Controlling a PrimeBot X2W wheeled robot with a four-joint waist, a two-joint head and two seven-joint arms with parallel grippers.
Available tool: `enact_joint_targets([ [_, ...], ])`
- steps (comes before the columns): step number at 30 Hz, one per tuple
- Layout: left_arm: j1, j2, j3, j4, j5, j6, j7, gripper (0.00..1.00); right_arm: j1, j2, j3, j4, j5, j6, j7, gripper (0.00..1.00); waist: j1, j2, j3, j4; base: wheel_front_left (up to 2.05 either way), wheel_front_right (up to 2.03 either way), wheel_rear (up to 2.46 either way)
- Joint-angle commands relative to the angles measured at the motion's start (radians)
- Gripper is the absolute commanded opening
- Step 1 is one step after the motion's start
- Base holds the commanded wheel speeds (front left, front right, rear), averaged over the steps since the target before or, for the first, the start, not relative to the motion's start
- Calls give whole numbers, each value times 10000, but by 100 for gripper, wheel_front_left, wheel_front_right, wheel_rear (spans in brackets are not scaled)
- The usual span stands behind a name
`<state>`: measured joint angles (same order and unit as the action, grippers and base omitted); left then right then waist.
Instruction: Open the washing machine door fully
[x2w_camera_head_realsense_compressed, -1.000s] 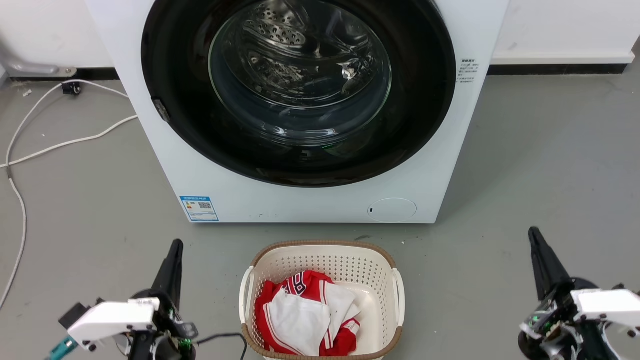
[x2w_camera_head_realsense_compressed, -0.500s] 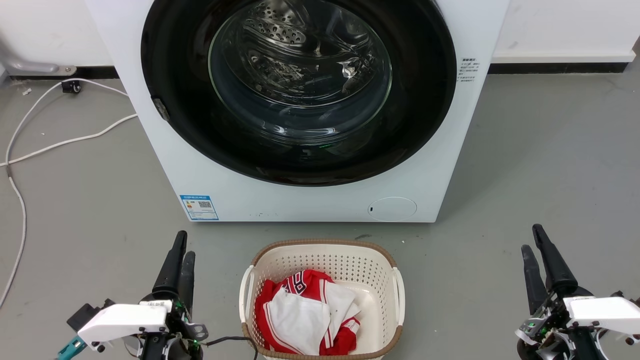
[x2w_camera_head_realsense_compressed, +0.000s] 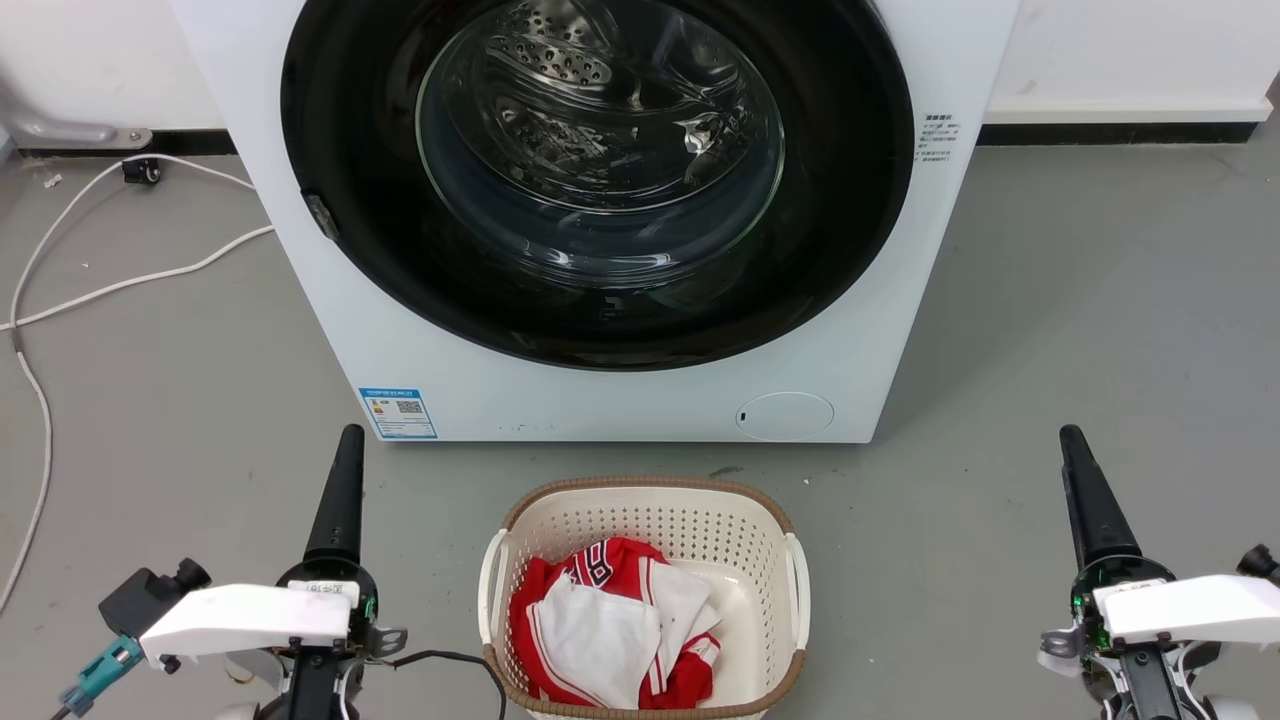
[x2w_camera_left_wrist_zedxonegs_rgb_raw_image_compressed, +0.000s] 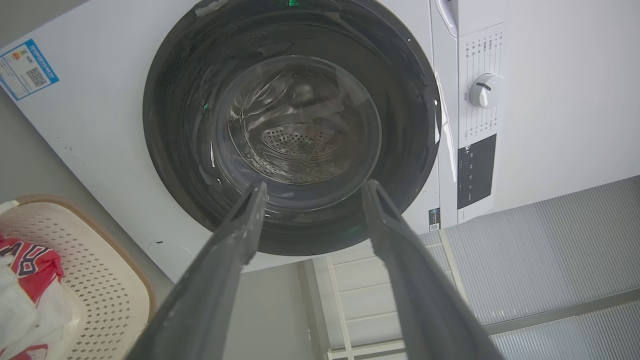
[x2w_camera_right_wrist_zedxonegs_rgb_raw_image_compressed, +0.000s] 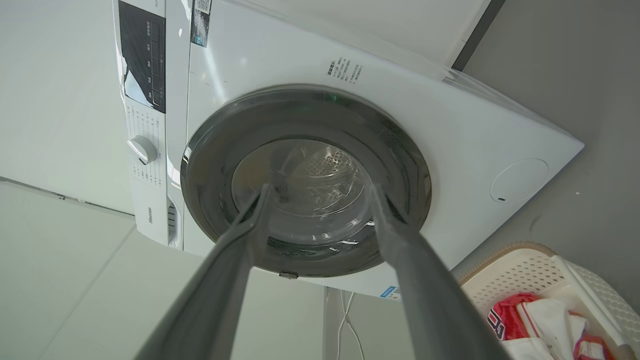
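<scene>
On the washer (x2w_camera_head_realsense_compressed: 620, 400) — door (x2w_camera_head_realsense_compressed: 600, 180) shut flat, facing the basket (x2w_camera_head_realsense_compressed: 650, 525).

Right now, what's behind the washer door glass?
Through the clear glass centre of the washing machine door, the perforated steel drum shows, and no laundry is visible in it. The door's black ring hides the drum's outer edge, and reflections obscure the drum floor.

We see a grey floor (x2w_camera_head_realsense_compressed: 1100, 300) meeting a white wall (x2w_camera_head_realsense_compressed: 1130, 50) along a black skirting strip (x2w_camera_head_realsense_compressed: 1110, 135); white cables (x2w_camera_head_realsense_compressed: 150, 281) trail near the floor's left edge.
</scene>
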<state>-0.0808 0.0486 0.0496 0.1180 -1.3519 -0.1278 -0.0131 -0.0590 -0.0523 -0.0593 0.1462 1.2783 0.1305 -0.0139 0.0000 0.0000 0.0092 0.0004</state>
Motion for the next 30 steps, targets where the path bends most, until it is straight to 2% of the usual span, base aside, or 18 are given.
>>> enact_joint_targets([
  [1, -184, 29, 8, -268, 309, -21, -79, 100, -162, -17, 36, -286, -452, 2, -77, 100, 0, 0, 2, 1, 0, 0, 0],
  [14, -20, 30, -88, -952, 2777, -25, -554, 100, 1, -10, 342, -949, -4129, 3, -549, 100, 0, 0, 43, 45, 0, 0, 0],
  [22, 43, 29, -210, -1236, 4381, -6, -813, 100, 81, -6, 465, -1049, -5756, 2, -808, 100, 0, 0, 76, 49, 0, 0, 0],
  [30, 188, 29, -487, -1388, 6183, 213, -1057, 100, 176, -1, 479, -1066, -7224, 2, -1053, 100, 0, 0, 76, 58, 0, 0, 0],
])
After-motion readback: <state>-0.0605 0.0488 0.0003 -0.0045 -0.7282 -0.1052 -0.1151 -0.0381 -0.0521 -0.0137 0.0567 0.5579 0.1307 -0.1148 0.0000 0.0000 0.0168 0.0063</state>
